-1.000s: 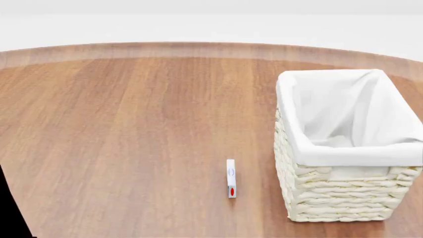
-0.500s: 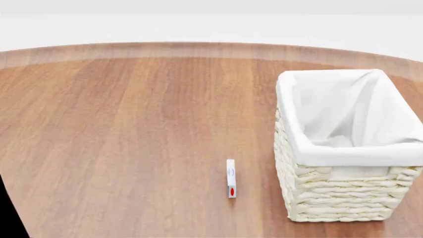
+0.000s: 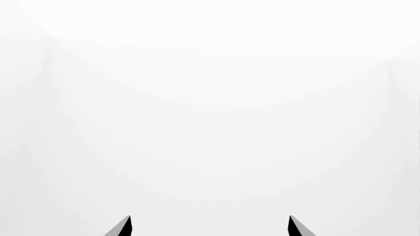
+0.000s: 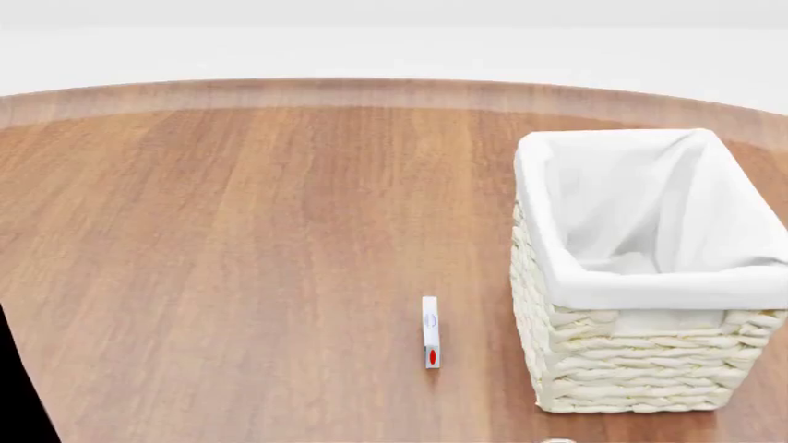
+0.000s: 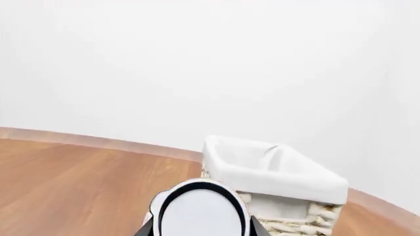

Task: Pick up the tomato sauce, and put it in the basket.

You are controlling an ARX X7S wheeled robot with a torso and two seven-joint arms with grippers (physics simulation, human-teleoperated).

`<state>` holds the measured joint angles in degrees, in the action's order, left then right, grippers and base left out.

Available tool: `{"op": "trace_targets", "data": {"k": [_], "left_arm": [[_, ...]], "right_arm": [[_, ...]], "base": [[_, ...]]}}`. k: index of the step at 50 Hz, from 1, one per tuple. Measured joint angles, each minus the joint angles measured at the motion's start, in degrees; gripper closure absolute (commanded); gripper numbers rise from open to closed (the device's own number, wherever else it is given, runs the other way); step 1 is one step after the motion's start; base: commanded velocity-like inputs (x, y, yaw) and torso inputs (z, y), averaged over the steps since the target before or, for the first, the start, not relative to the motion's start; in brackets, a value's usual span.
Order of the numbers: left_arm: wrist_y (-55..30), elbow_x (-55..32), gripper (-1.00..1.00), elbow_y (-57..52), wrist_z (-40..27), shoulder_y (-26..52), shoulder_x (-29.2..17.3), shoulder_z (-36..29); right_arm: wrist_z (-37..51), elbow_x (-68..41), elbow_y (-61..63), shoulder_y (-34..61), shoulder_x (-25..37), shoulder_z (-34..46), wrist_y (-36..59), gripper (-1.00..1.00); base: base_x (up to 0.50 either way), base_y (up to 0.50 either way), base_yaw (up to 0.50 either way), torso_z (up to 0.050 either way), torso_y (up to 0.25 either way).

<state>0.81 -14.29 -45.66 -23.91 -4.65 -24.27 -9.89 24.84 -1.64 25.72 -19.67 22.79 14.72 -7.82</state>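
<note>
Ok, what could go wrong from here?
1. In the right wrist view the tomato sauce, between the right tool's fingers, looks low against the basket wall; driving straight ahead may ram it.
2. The head view hardly shows that tool, so height is hard to judge.
3. A low pass might knock the small white item.

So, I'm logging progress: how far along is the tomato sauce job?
Done: the tomato sauce seems gripped in the right gripper, only its pale top showing. In hand: carrying it, the basket just beyond. Left: dropping it in; what the head view shows of the liner is empty.
</note>
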Motion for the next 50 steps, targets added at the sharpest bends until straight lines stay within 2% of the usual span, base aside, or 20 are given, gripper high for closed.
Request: {"op": "trace_targets", "data": {"k": [19, 50], "left_arm": [[0.3, 0.8, -1.00, -0.7, -0.1, -0.9, 0.0, -1.6], [0.2, 2.0, -1.00, -2.2, -0.5, -2.0, -0.7, -2.7]], "right_arm": [[-1.6, 4.1, 4.0, 11.1, 0.2, 1.1, 4.2, 1.00], [-5.6, 4.5, -2.6, 34.4, -0.1, 0.3, 8.0, 1.00]], "base": [[0.00, 0.00, 0.00, 0.000, 0.000], [0.00, 0.00, 0.00, 0.000, 0.000]]}}
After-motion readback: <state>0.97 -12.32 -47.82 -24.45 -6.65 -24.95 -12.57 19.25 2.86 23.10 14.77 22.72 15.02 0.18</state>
